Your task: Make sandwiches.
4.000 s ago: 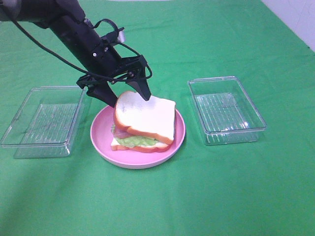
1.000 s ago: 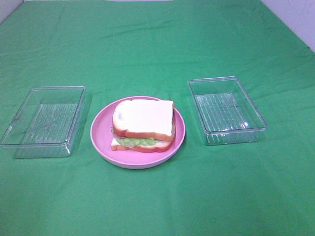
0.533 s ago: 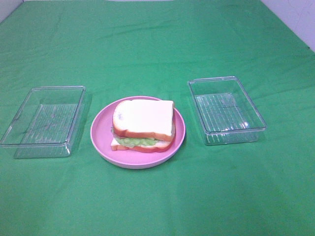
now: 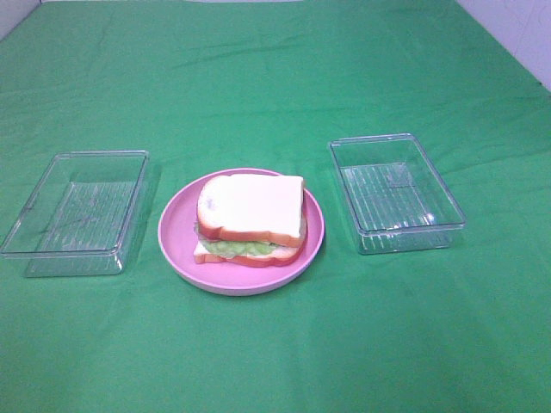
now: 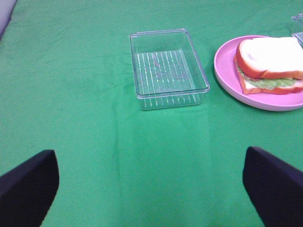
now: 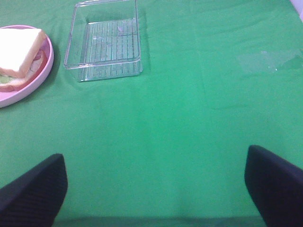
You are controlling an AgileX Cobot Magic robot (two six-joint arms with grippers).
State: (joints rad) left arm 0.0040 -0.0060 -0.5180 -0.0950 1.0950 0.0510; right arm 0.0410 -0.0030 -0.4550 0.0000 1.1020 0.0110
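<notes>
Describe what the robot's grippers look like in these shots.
Only the fingertips show, in the wrist views. The left gripper has two dark, near-black fingers with blunt, rounded ends. The right gripper looks the same; its fingers show a fine ribbed texture. No cables or markings are visible, and the high view shows no arms.

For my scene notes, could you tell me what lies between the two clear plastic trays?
The exterior high view shows the round pink plate holding the sandwich.

Both wrist views show only the dark fingers (image 5: 28, 187) cut off at the lower corners, and the sandwich (image 6: 19, 56) and its pink plate (image 6: 28, 87) are cropped at the right wrist view's left edge.
</notes>
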